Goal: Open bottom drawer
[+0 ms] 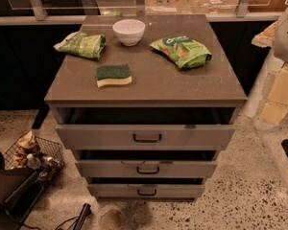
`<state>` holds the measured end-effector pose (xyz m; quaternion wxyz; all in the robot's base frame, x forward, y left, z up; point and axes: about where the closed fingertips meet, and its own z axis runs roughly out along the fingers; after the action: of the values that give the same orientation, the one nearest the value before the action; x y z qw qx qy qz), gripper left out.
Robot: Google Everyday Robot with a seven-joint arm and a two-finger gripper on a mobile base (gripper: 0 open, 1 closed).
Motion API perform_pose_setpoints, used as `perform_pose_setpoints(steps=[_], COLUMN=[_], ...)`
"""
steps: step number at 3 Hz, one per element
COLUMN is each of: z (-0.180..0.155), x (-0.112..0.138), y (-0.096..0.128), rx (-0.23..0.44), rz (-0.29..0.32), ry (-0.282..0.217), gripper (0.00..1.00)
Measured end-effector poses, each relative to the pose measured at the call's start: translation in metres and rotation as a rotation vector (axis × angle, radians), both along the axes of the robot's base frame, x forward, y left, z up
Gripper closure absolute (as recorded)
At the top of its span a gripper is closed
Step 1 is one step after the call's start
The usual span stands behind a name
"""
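Observation:
The grey cabinet (149, 87) stands in the middle of the view with three drawers stacked at its front. The bottom drawer (115, 190) is the lowest and narrowest-looking grey front, with a small black bar handle (147, 192). Its front lies just below the middle drawer (182, 168), with a dark gap between them, and none of its inside shows. Above both is the top drawer (96, 137). My gripper is partly in view. Only pale white and beige parts (283, 87) of it show at the right edge, apart from the cabinet.
On the cabinet top lie a white bowl (128, 31), two green snack bags (81, 44) (182, 50) and a green-and-yellow sponge (114, 75). A wire basket (33, 155) of items and a dark bulky object (9, 190) are on the speckled floor at left. A black tool (81, 215) lies near the bottom edge.

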<state>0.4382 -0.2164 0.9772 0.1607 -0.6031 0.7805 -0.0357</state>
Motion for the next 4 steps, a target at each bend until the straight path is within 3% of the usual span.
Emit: perform_pose_setpoints(steps=[1, 2, 3, 4], z=[0.000, -0.026, -0.066, -0.114], x=[0.000, 0.001, -0.010, -0.038], y=[0.000, -0.007, -0.017, -0.028], rx=[0.000, 0.008, -0.003, -0.001], rz=[0.000, -0.004, -0.026, -0.030], ry=[0.000, 0.010, -0.001, -0.033], gripper=[0.00, 0.00, 0.00, 0.00])
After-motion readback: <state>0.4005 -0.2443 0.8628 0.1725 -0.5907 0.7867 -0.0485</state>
